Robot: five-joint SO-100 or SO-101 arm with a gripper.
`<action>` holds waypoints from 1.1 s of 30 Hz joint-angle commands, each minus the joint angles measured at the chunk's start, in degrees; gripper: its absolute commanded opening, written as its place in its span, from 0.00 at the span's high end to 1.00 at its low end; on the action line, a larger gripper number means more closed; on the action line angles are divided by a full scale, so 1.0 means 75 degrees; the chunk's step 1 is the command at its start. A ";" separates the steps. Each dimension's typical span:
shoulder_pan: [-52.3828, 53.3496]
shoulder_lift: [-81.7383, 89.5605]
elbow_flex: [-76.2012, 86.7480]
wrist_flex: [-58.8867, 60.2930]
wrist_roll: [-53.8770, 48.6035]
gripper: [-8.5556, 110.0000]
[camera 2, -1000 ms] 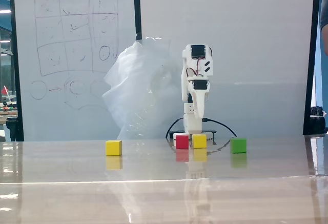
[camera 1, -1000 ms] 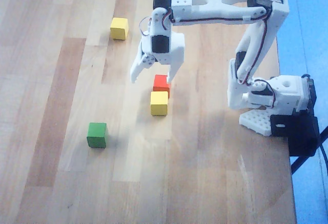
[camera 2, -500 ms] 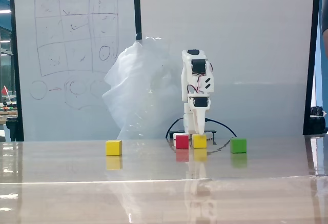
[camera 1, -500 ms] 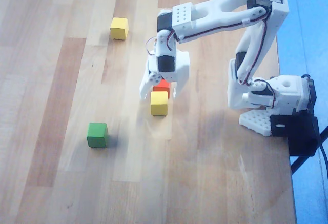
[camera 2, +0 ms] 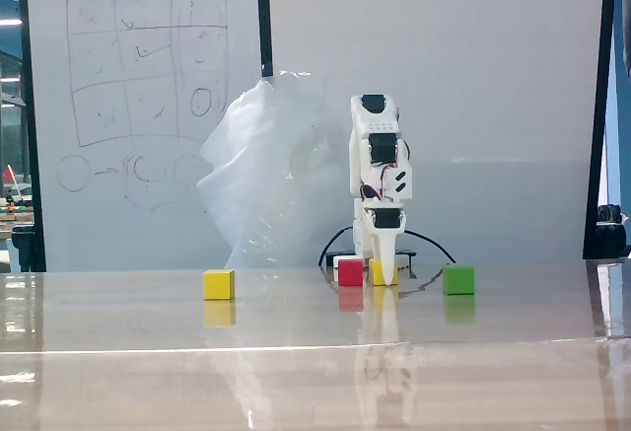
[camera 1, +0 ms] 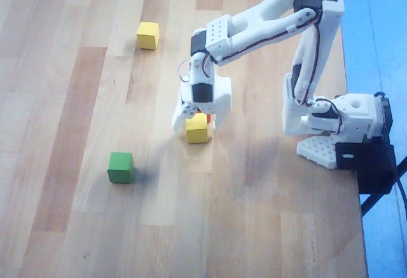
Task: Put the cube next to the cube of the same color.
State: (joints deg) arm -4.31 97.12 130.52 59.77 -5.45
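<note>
In the overhead view one yellow cube (camera 1: 197,132) lies mid-table, close beside a red cube (camera 1: 208,119) that the gripper mostly hides. My gripper (camera 1: 195,126) is low over this yellow cube and open, one finger on each side of it. The other yellow cube (camera 1: 147,35) sits alone at the far left. The fixed view shows the gripper (camera 2: 386,271) pointing down in front of the near yellow cube (camera 2: 376,274), with the red cube (camera 2: 350,272) just to its left and the far yellow cube (camera 2: 219,284) well off to the left.
A green cube (camera 1: 120,166) (camera 2: 458,279) stands apart from the others. The arm's base (camera 1: 337,125) is clamped at the table's right edge. In the fixed view a crumpled plastic sheet (camera 2: 266,175) and a whiteboard stand behind the table.
The gripper has swung from above the red cube toward the yellow cube and lowered, so its open fingers now straddle the yellow cube. No cube has moved.
</note>
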 commanded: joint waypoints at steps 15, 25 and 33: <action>-0.0059 0.2730 -0.2742 0.2789 -0.0047 0.93; 0.0809 0.1301 -0.8203 0.4488 -0.2789 0.93; 0.2965 -0.1687 -1.1227 0.4488 -0.3410 0.93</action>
State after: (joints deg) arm 12.48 89.12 59.50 92.90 -29.09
